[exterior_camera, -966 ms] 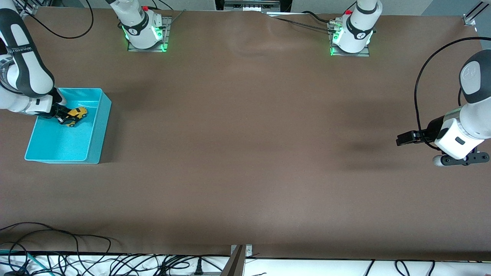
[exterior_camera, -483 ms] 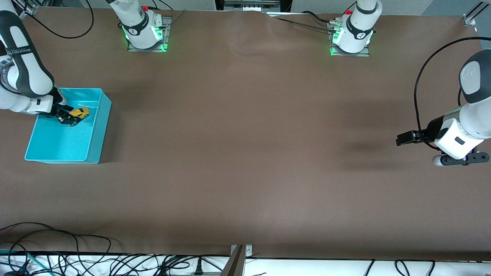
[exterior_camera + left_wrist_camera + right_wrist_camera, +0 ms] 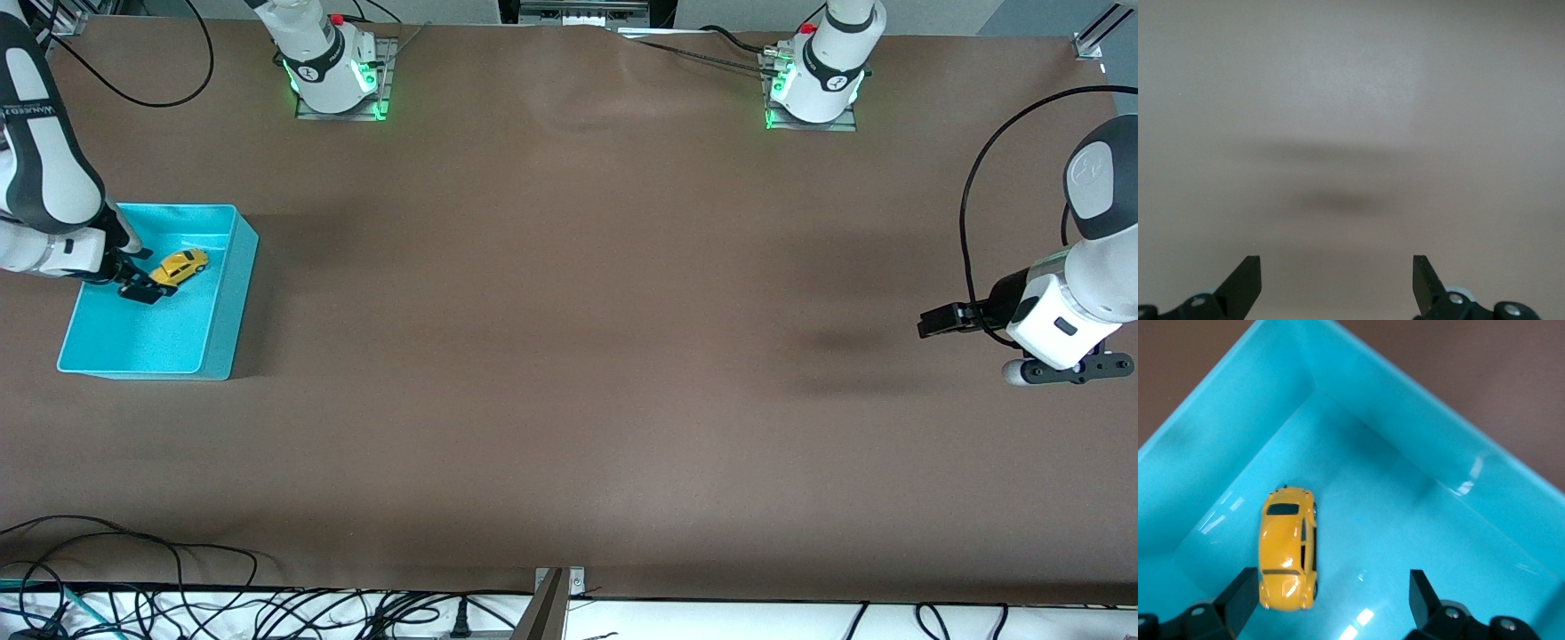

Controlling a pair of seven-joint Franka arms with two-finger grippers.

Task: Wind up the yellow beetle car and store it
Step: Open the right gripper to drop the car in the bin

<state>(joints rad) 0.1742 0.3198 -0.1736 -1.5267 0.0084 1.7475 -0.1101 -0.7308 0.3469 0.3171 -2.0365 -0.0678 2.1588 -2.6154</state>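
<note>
The yellow beetle car lies on its wheels on the floor of a teal bin, in the part farther from the front camera. My right gripper hangs just over the bin beside the car, open and holding nothing. In the right wrist view the yellow beetle car sits close to one fingertip of the right gripper, inside the teal bin. My left gripper waits open over bare table at the left arm's end. The left wrist view shows the left gripper with only table between its fingers.
The brown table stretches between the two arms. Both arm bases stand along the edge farthest from the front camera. Loose cables lie off the table's near edge.
My right gripper has opened and let go of the car, which now rests on the bin's floor. The right hand has drawn back a little from it. The left arm has not moved.
</note>
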